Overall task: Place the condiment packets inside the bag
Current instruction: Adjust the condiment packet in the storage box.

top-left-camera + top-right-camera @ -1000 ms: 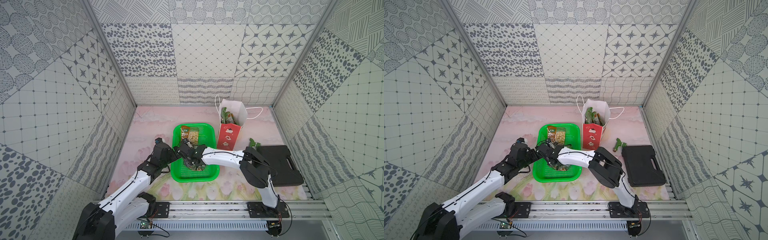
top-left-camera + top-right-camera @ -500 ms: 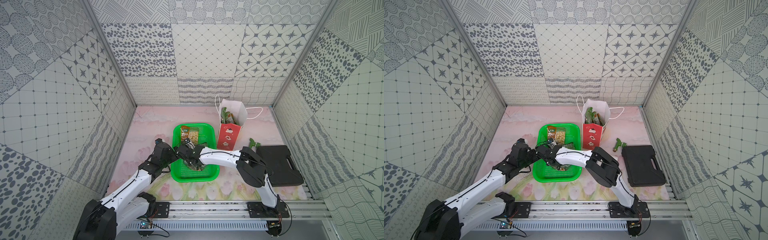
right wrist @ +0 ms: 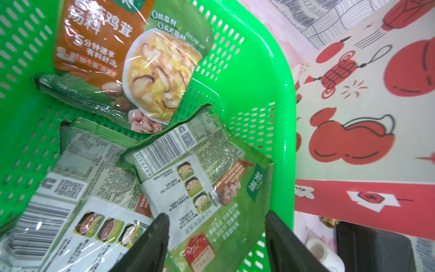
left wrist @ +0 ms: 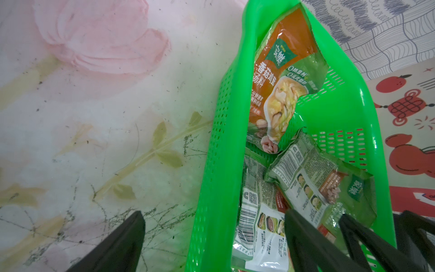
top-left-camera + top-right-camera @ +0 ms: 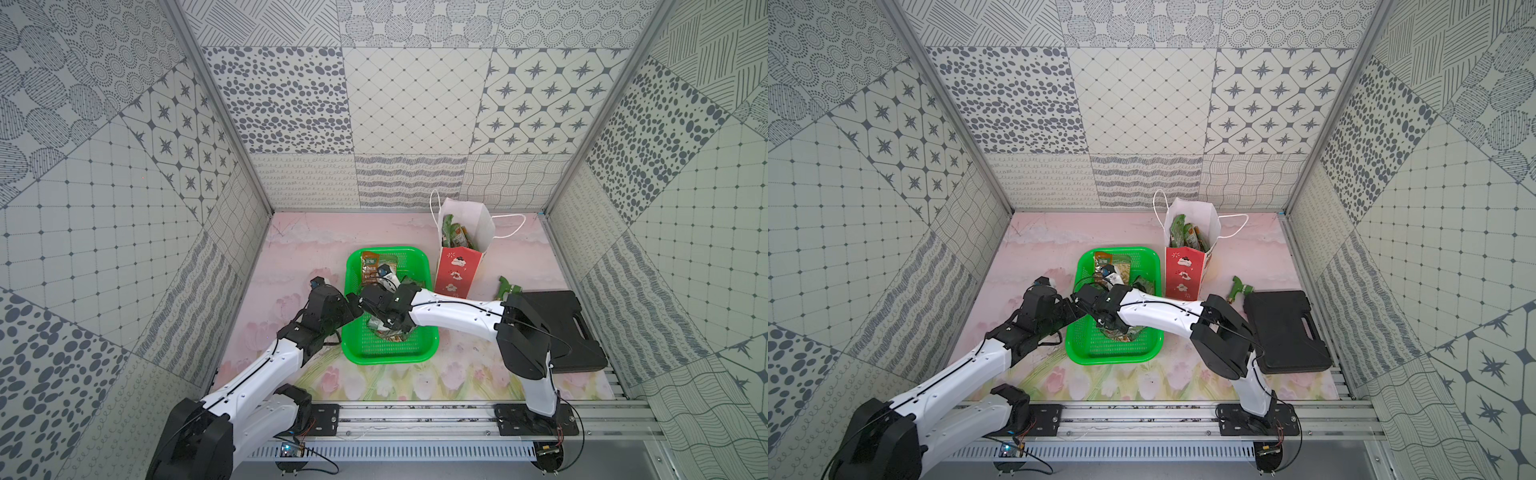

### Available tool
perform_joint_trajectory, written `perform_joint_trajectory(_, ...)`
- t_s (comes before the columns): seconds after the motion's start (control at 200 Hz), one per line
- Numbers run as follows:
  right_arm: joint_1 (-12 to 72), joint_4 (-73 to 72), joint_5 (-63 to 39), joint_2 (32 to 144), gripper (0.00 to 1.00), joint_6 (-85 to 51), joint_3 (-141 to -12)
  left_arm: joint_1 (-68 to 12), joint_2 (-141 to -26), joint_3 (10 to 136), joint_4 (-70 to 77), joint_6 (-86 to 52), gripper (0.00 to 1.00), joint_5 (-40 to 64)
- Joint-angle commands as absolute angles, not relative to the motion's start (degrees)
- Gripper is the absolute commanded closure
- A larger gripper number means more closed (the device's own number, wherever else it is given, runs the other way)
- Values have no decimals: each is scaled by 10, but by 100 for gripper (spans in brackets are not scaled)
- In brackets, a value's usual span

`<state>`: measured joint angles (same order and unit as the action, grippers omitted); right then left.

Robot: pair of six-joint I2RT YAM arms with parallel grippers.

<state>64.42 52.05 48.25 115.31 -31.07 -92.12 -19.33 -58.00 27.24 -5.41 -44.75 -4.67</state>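
left gripper (image 4: pixel 213 213) fingers wide apart astride the green basket (image 4: pixel 219 164) wall, right gripper (image 3: pixel 216 214) fingers apart over 1 condiment packet (image 3: pixel 188 183)

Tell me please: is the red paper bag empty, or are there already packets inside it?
Not empty. In both top views, the bag stands upright with its mouth open, and green packets show inside it.

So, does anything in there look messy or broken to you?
Nothing looks spilled or broken. The mat is scuffed with dark scratches beside the green basket. The condiment packets in the basket lie crumpled and overlapping, some with the barcode side up. The bag stands upright.
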Motion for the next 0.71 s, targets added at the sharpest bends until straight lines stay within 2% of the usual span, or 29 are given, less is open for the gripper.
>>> perform_joint_trajectory(0.0, 645, 525, 506, 1148, 35, -290, -928, -190, -578, 274, -33, -441, 5, -39)
perform_joint_trajectory(0.17, 641, 495, 400, 1143, 35, -272, -918, -191, -575, 274, -35, -440, 5, -41)
perform_joint_trajectory(0.255, 640, 479, 352, 1123, 32, -301, -893, -190, -576, 274, -35, -440, 5, -41)
perform_joint_trajectory(0.36, 641, 444, 303, 1080, 25, -354, -844, -190, -575, 275, -35, -440, 5, -39)
perform_joint_trajectory(0.48, 645, 412, 285, 1031, 3, -415, -799, -191, -576, 274, -32, -439, 5, -36)
perform_joint_trajectory(0.7, 650, 407, 273, 1024, 3, -554, -773, -191, -574, 275, -33, -440, 5, -33)
